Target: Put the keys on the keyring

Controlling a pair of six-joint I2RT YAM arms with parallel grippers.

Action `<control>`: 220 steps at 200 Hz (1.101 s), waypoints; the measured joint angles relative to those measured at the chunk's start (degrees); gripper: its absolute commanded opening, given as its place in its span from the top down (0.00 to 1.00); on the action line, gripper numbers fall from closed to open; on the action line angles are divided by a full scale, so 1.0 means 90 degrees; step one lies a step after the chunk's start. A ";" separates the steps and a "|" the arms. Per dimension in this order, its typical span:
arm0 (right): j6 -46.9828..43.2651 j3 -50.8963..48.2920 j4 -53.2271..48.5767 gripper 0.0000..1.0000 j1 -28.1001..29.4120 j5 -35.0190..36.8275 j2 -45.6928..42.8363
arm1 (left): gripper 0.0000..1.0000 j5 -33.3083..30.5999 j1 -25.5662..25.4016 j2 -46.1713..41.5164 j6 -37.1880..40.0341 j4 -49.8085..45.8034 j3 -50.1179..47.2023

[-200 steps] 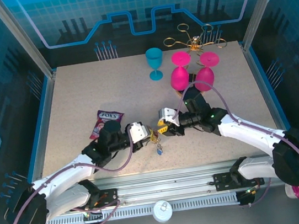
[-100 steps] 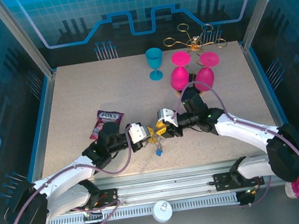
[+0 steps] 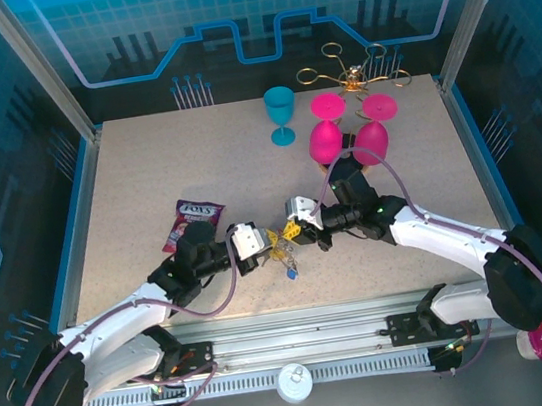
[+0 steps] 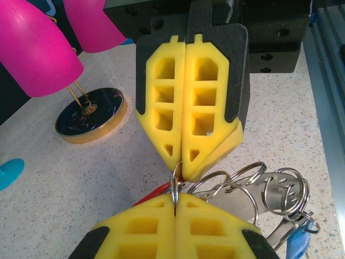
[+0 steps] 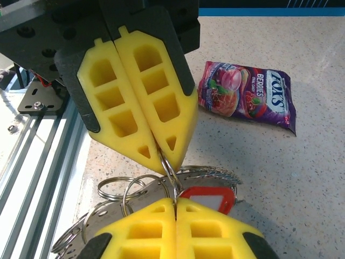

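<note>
My left gripper [image 3: 269, 241] and right gripper [image 3: 286, 232] meet tip to tip above the table's near middle. Both are shut on one small silver split ring [image 4: 174, 186], which also shows between the tips in the right wrist view [image 5: 171, 171]. The keys [image 3: 285, 259] hang below that ring in a bunch of silver rings [image 4: 245, 181]. A red tag [image 5: 207, 198] and a blue tag [image 4: 299, 245] are among them. A coiled grey loop, the keyring [image 5: 215, 174], lies just behind the red tag. My left gripper [image 4: 175, 208] faces the right gripper's fingers [image 4: 207, 102]. My right gripper [image 5: 175, 208] faces the left gripper's fingers [image 5: 156, 91].
A purple candy bag [image 3: 191, 222] lies left of the grippers. Behind the right arm are two pink goblets [image 3: 325, 141] [image 3: 371, 140], with a teal goblet [image 3: 280, 116] and a gold wire rack [image 3: 354, 72] farther back. A dark gold-rimmed disc [image 4: 89, 116] sits under a pink goblet.
The right gripper has closed onto the small ring. Both grippers and the hanging keys stayed in about the same places.
</note>
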 measured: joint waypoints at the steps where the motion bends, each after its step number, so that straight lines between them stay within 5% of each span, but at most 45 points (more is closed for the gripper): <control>1: 0.0000 -0.0002 0.0000 1.00 0.0000 0.0000 0.0000 | 1.00 0.0000 0.0000 0.0000 0.0000 0.0000 -0.0002; 66: -0.0022 0.0090 -0.0121 1.00 0.0036 0.0112 0.0410 | 1.00 0.0175 0.0029 0.0000 0.0000 0.0007 -0.0053; 90: -0.0015 0.0109 -0.0124 0.82 0.0036 0.0092 0.0393 | 1.00 0.0219 0.0029 0.0000 0.0000 0.0109 -0.0068; 120: 0.0063 0.0061 0.0036 0.76 0.0029 0.0070 0.0231 | 1.00 0.0330 0.0029 0.0000 0.0000 0.0282 -0.0073; 220: 0.0187 0.0002 0.0389 0.76 0.0027 -0.0245 0.0070 | 1.00 0.0381 0.0029 0.0015 -0.0148 0.0578 -0.0078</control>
